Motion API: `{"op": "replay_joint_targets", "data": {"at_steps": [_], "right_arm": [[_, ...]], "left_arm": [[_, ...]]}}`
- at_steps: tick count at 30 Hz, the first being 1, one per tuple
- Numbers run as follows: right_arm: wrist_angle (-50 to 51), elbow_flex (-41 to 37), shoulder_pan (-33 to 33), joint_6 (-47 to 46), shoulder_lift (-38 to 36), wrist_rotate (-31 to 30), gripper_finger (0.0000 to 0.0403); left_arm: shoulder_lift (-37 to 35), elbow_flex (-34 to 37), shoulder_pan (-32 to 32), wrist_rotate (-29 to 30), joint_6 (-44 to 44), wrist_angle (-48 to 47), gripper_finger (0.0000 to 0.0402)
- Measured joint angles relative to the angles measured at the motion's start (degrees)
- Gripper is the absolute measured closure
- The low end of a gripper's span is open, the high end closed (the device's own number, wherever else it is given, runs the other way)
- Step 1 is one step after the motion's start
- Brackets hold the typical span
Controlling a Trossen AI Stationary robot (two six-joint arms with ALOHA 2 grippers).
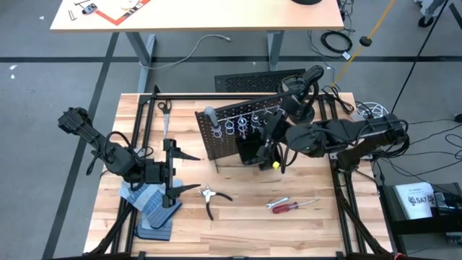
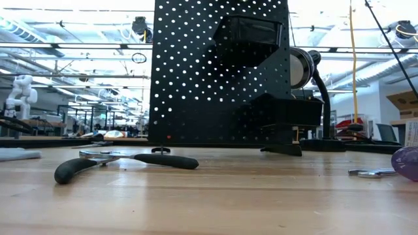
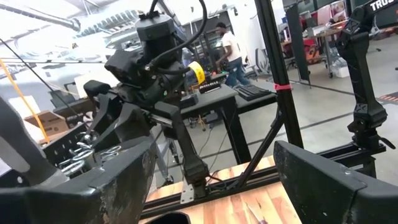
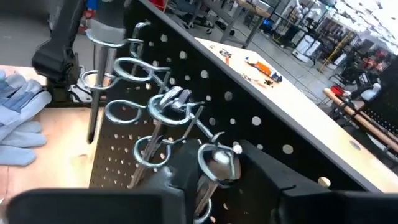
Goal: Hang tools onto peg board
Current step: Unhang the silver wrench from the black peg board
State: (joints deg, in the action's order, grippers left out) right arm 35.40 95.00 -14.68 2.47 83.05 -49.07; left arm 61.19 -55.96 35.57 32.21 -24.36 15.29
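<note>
Right tool [image 1: 268, 137]: at the peg board [image 1: 216, 133], centre of the high view; fingers narrowly parted around a silver wrench [image 4: 219, 163] at the silver rings [image 4: 134, 109].
Left tool [image 1: 172, 172]: fully open, empty, left of frame above the work gloves [image 1: 148, 201].
Pliers [image 1: 209, 196]: on the bench [image 1: 245, 224].
Red-handled screwdriver [image 1: 283, 206]: on the bench, long axis left-right.
Grey-handled screwdriver [image 4: 96, 68]: upright in a ring; only the right wrist view shows this closely.
</note>
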Motion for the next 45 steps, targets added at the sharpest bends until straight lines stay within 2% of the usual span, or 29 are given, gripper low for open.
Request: {"op": "replay_joint_targets", "data": {"at_steps": [5,26,33,45], "right_arm": [[-0.53,0.00,-0.02,1.28,0.02,1.04,0.0341],[-3.99,0.00,-0.04,0.82,0.11,2.12,0.0346],[-5.45,0.00,-0.04,1.16,0.11,2.79,0.0392],[-8.89,-0.02,-0.24,4.50,-0.10,2.39,0.0398]], "left_arm": [[0.00,0.02,0.00,0.00,0.00,-0.02,0.0068],[0.00,0.02,0.00,0.00,0.00,-0.39,0.0068],[0.00,0.02,0.00,0.00,0.00,-0.39,0.0068],[0.00,0.02,0.00,0.00,0.00,-0.43,0.0068]]}}
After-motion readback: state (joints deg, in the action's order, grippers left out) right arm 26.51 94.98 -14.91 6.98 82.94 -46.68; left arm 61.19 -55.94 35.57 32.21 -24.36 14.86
